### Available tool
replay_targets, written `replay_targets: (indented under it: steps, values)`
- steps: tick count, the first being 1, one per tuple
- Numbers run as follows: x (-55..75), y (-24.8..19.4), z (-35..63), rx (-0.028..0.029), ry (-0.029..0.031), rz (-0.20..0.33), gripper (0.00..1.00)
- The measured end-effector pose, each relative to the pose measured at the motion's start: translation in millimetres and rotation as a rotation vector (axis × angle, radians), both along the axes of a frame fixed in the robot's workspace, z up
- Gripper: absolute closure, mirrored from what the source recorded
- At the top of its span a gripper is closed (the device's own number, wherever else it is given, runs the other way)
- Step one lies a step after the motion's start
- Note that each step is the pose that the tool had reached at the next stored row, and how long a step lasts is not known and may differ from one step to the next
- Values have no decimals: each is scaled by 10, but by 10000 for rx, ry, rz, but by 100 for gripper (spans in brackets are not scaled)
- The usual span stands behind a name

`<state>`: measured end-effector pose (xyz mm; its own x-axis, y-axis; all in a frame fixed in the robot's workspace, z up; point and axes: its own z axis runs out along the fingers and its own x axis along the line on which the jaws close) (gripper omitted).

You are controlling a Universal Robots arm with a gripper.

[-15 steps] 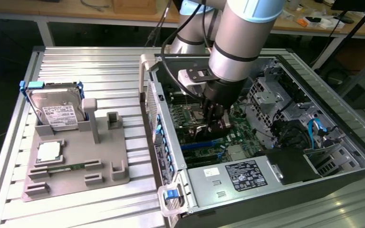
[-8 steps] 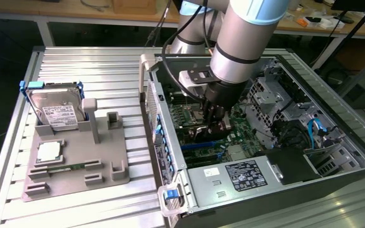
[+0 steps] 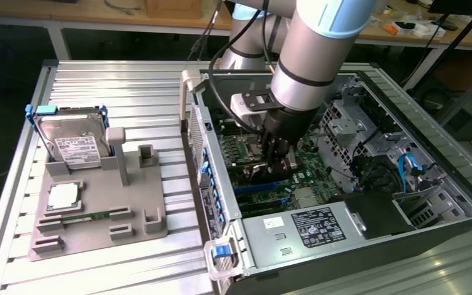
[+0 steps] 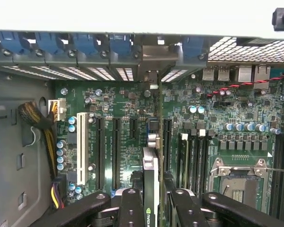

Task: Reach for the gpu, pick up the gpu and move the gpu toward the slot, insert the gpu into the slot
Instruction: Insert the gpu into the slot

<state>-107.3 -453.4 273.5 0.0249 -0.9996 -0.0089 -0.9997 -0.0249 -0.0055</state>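
My gripper [image 3: 270, 163] is down inside the open computer case [image 3: 302, 230], shut on the gpu [image 3: 262, 172]. In the wrist view the gpu [image 4: 150, 182] stands edge-on between my black fingers [image 4: 131, 208], with a logo on its near end. It runs straight out over the green motherboard [image 4: 123, 118] toward the case's rear wall, where a metal bracket [image 4: 151, 66] sits in a rear opening. Long black slots [image 4: 116, 151] lie to either side of the card. The slot right under the card is hidden by it, and I cannot tell whether the card's edge is seated.
The exterior view's left holds a grey fixture [image 3: 96, 236] with a silver hard drive [image 3: 76, 146], a square chip [image 3: 62, 195] and a green memory stick [image 3: 88, 216]. Inside the case are a processor socket [image 4: 239, 182], cables [image 4: 40, 123] and blue clips [image 4: 61, 42].
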Motion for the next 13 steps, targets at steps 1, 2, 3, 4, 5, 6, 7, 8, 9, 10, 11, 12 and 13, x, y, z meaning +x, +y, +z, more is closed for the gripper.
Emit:
replay_targets:
  steps: [1, 2, 3, 4, 5, 6, 7, 8, 9, 10, 11, 12, 13]
  values:
    - [0, 0, -2, 23, 0, 0, 73]
    - [0, 0, -4, 49, 0, 1, 73]
    - [0, 0, -6, 79, 0, 1, 73]
    - [0, 0, -8, 94, -1, 0, 73]
    - [0, 1, -8, 98, -1, 0, 73]
    - [0, 1, -9, 100, -1, 0, 73]
    - [0, 0, -9, 100, -1, -1, 73]
    - [0, 0, -9, 100, -1, 0, 73]
    - [0, 0, -9, 100, 0, 0, 73]
    - [-1, -2, -9, 100, -1, 1, 73]
    - [-1, -3, -10, 100, -1, 1, 73]
    - [-1, -4, -11, 100, -1, 0, 73]
    - [-1, -5, -13, 100, 0, 1, 73]
